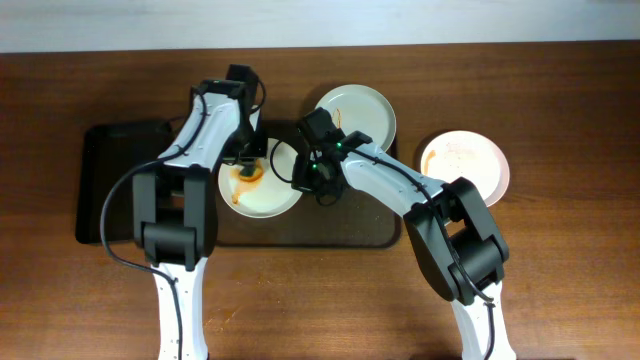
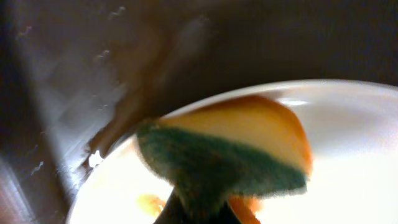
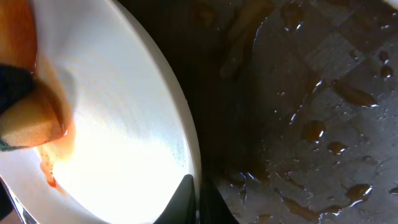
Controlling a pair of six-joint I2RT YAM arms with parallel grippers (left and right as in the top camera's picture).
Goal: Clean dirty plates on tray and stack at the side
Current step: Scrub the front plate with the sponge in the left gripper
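A white plate smeared with orange sauce lies on the brown tray. My left gripper is shut on a yellow-and-green sponge pressed onto this plate. My right gripper is shut on the plate's right rim, fingers pinching the edge. A second streaked plate sits at the tray's far edge. A third plate lies on the table to the right. The tray floor is wet with brown drops.
A smaller black tray lies to the left of the brown tray, partly under my left arm. Bare wooden table surrounds everything.
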